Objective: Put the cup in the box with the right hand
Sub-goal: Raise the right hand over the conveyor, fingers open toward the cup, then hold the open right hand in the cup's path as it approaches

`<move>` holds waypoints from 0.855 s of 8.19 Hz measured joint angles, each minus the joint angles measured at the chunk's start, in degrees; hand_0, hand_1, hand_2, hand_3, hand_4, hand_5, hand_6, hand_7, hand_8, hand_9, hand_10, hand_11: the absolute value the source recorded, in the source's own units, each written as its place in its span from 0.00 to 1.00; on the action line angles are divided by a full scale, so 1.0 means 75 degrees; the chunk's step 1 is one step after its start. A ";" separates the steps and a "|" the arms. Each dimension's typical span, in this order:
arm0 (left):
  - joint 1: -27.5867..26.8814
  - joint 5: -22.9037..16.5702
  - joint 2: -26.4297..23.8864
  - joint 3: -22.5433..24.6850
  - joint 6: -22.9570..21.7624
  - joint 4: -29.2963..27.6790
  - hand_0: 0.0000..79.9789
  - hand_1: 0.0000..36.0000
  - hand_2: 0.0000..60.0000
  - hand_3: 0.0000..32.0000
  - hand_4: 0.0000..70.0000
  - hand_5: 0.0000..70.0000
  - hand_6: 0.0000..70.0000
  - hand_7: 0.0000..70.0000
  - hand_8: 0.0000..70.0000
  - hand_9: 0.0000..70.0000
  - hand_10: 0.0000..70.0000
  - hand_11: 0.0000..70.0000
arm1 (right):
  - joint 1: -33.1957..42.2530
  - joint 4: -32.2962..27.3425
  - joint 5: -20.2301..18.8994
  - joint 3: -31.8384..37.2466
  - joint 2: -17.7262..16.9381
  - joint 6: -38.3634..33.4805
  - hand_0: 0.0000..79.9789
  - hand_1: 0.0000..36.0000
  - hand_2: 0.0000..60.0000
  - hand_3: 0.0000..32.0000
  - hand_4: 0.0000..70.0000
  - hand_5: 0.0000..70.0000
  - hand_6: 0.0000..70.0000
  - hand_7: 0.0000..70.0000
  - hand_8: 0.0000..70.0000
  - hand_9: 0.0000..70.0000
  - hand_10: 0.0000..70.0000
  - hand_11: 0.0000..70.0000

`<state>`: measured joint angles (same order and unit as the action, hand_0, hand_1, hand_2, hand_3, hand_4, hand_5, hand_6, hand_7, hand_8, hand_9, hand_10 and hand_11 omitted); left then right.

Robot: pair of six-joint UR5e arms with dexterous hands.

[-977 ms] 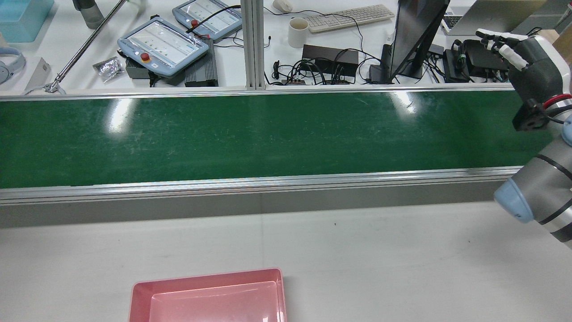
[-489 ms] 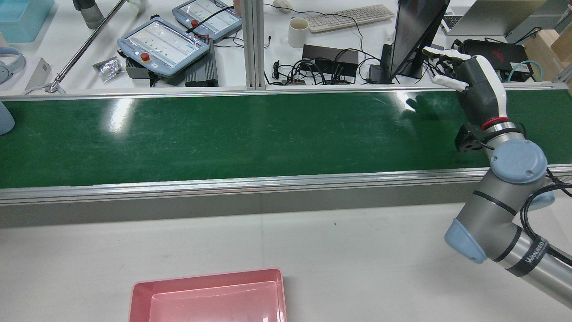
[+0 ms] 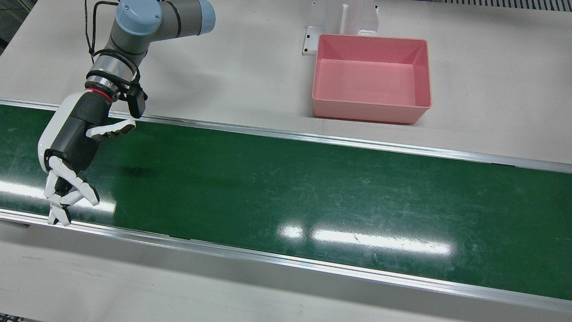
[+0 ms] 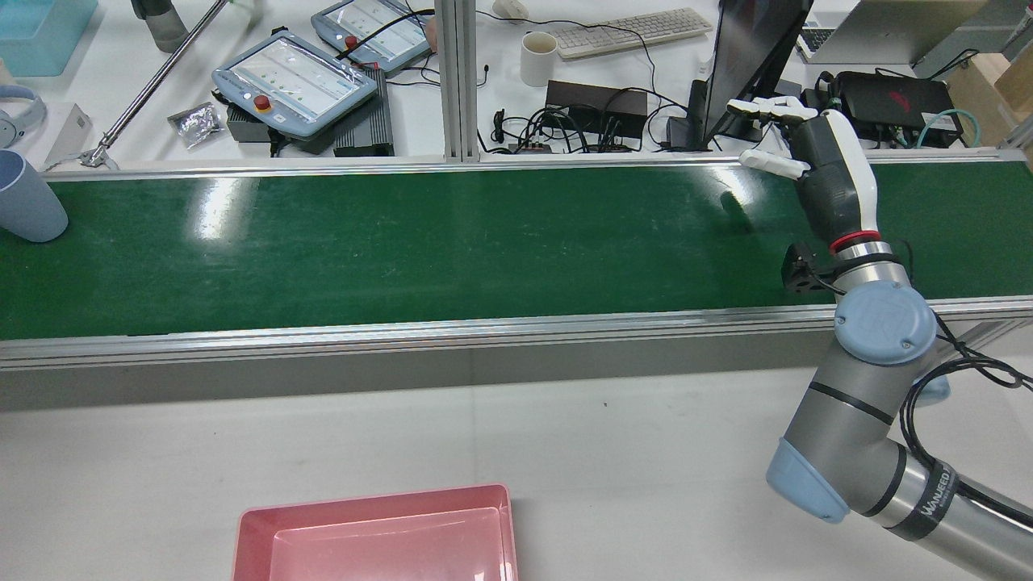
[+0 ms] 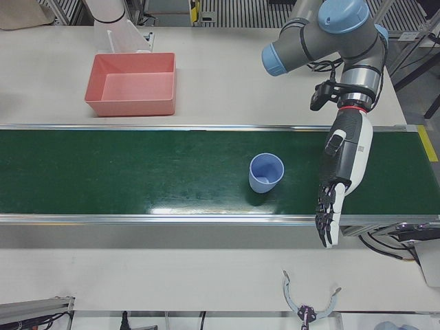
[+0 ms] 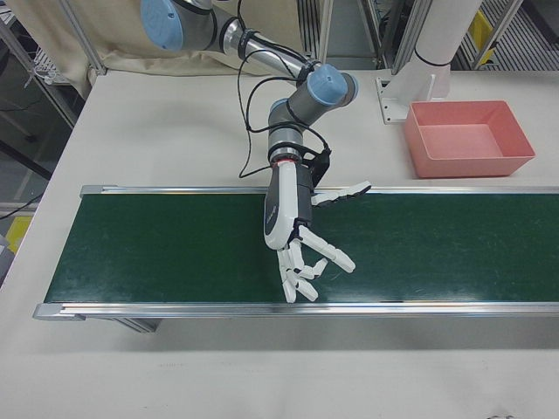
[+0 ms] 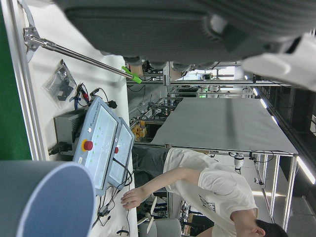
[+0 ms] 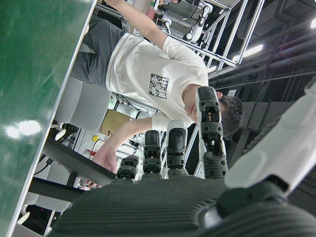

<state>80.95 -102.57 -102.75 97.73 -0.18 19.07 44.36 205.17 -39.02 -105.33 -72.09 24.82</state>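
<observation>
A pale blue cup (image 5: 266, 172) stands upright on the green belt (image 3: 313, 192), at the far left edge in the rear view (image 4: 28, 198). The left hand view shows that cup (image 7: 44, 200) large and close. My left hand (image 5: 340, 168) hangs open just beside it, fingers straight, apart from it. Far along the belt my right hand (image 4: 815, 161) hovers open with fingers spread, holding nothing; the same hand (image 3: 71, 147) (image 6: 297, 223) is over the belt's other end. The pink box (image 3: 371, 112) (image 4: 375, 499) sits on the white table, with nothing inside it.
Beyond the belt's far rail lies a desk with teach pendants (image 4: 294, 81), a white mug (image 4: 538, 58), cables and a monitor (image 4: 750, 64). A standing person (image 8: 148, 69) is there. A white pedestal (image 3: 359, 18) stands behind the box.
My right arm has swung in from the right edge of the rear view, bringing the open hand over the belt's far side. The cup has come into view at the left edge.
</observation>
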 measured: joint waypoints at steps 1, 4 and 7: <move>0.0000 0.0000 0.0000 0.0000 0.0000 0.0000 0.00 0.00 0.00 0.00 0.00 0.00 0.00 0.00 0.00 0.00 0.00 0.00 | -0.0086 -0.0010 0.0173 0.0312 0.0198 0.0011 0.43 0.00 0.00 0.00 0.54 0.00 0.21 1.00 0.13 0.36 0.11 0.16; 0.0000 0.0000 0.0000 0.0000 0.0000 0.0000 0.00 0.00 0.00 0.00 0.00 0.00 0.00 0.00 0.00 0.00 0.00 0.00 | -0.0145 -0.0014 0.0324 0.1088 0.1036 0.0018 0.37 0.01 0.12 0.00 0.58 0.00 0.21 1.00 0.12 0.36 0.09 0.13; 0.0000 0.0000 0.0000 -0.0002 0.0000 0.0000 0.00 0.00 0.00 0.00 0.00 0.00 0.00 0.00 0.00 0.00 0.00 0.00 | -0.0157 0.0059 0.0330 0.1174 0.1110 0.0019 0.24 0.13 0.39 0.00 0.53 0.00 0.21 1.00 0.12 0.35 0.07 0.09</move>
<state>80.95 -102.57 -102.74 97.72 -0.17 19.07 43.18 205.61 -36.55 -96.53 -63.77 24.96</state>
